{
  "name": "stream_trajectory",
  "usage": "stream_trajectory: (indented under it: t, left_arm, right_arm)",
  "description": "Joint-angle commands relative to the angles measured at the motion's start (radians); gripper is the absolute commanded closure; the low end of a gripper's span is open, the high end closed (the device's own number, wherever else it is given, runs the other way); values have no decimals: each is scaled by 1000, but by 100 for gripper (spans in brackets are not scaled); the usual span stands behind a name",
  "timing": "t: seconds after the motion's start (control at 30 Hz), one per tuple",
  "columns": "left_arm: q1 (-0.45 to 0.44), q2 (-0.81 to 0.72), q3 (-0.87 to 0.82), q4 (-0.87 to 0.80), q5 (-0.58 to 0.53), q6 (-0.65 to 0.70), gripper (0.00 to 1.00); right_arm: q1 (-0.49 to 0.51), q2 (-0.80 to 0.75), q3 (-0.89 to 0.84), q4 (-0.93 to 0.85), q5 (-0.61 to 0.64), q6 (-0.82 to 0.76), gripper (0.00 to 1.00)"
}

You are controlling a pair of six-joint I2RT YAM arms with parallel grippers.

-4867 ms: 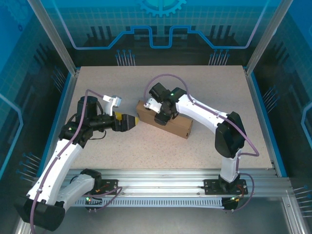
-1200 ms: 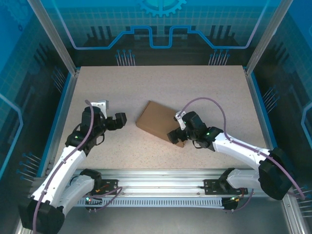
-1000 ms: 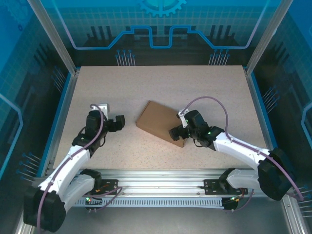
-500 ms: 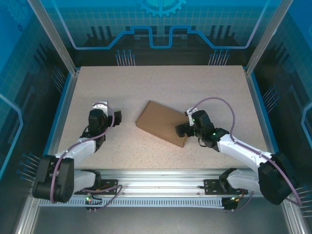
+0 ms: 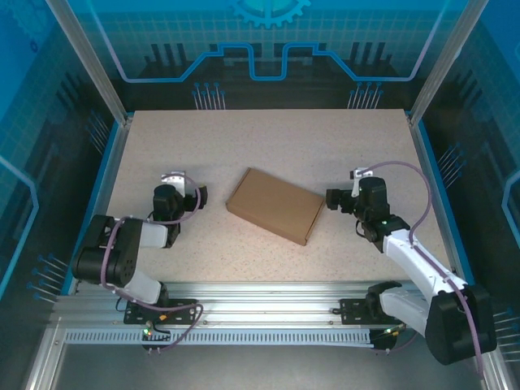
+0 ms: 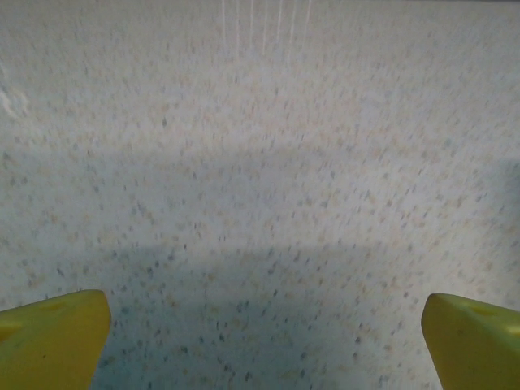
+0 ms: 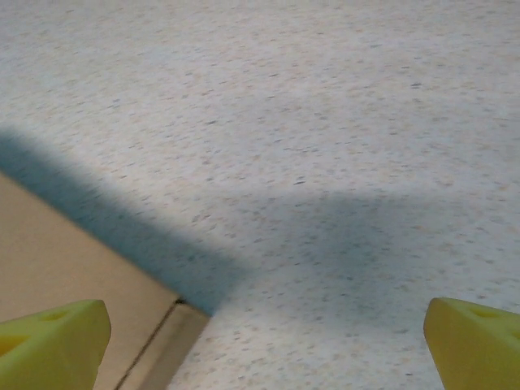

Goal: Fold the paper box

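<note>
I see left gripper [image 5: 196,197] and right gripper [image 5: 332,199] wide open, flanking the paper box [image 5: 275,205]; it's probably light, thin and crushable, so I'd pinch its right edge.

Saw a plain brown box [image 5: 275,205], a pale table [image 5: 268,138] with tiny dark specks, yellow fingertips [image 6: 50,337], blue walls [image 5: 268,49] with grid lines.

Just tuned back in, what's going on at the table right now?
Nothing is being held at the moment. The paper box lies flat on the table between the two arms and looks folded shut. The left gripper sits off to the box's left, open and well apart from it, over bare tabletop. The right gripper is close by the box's right corner, also open, with nothing between its fingers.
</note>
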Motion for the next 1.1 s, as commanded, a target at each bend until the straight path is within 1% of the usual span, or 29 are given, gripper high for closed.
stream_trajectory:
  t: [0.0, 0.07, 0.23, 0.37, 0.43, 0.5, 0.53, 0.57, 0.63, 0.73, 0.83, 0.93, 1.0, 1.07]
  left_arm:
    - [22, -1, 22, 70, 31, 3, 1]
    - [24, 0, 23, 74, 34, 2, 1]
    - [25, -2, 22, 73, 34, 2, 1]
    - [25, -2, 22, 73, 32, 3, 1]
    - [25, -2, 22, 74, 33, 2, 1]
    - [25, -2, 21, 74, 32, 2, 1]
    - [26, -2, 22, 73, 32, 2, 1]
    - [25, -1, 22, 73, 33, 3, 1]
    - [25, -1, 21, 73, 33, 2, 1]
    - [25, -2, 22, 75, 33, 3, 1]
    - [26, -1, 22, 73, 34, 2, 1]
    - [25, 0, 21, 74, 33, 2, 1]
    - [25, -1, 22, 73, 34, 3, 1]
    - [25, -2, 22, 74, 34, 2, 1]
  right_arm:
    - [-64, 33, 20, 48, 42, -5, 0]
    - [-92, 58, 15, 83, 44, -15, 0]
    - [-131, 127, 6, 164, 156, -69, 0]
    - [-133, 203, -26, 294, 205, -119, 0]
    - [-133, 250, -66, 435, 208, -144, 0]
    - [-131, 290, -90, 524, 219, -167, 0]
    - [-130, 306, -84, 540, 232, -177, 0]
    - [-130, 318, -79, 555, 230, -191, 0]
    - [-126, 341, -91, 641, 218, -237, 0]
    - [-119, 359, -73, 630, 198, -273, 0]
    - [-116, 349, -86, 643, 115, -310, 0]
    - [-123, 324, -119, 679, 112, -298, 0]
    - [-138, 312, -131, 687, 87, -288, 0]
    - [-134, 311, -134, 690, 58, -307, 0]
